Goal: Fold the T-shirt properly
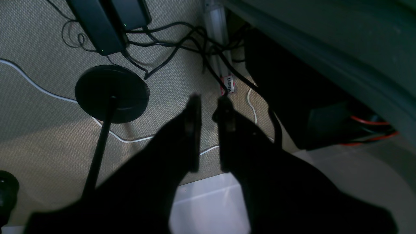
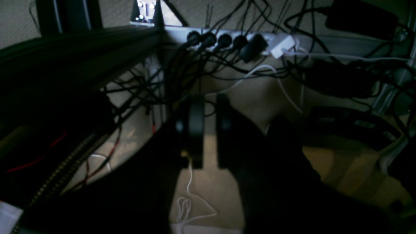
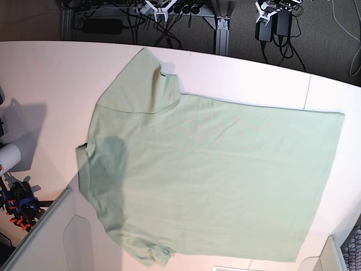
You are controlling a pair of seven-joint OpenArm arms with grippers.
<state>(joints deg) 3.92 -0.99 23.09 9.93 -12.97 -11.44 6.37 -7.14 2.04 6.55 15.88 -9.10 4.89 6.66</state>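
T-shirt (image 3: 214, 180) spread flat on table (image 3: 45, 73); left claw (image 1: 209, 102) and right claw (image 2: 209, 100) slightly parted, empty

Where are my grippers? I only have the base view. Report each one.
Observer: The left gripper hangs past the table edge, over carpet near a round black stand base.
Operator: Give me its jaws.
Observer: Slightly apart, nothing between them.
Operator: Now the right.
Observer: The right gripper points at floor cables below a white power strip, jaws narrowly apart and empty.
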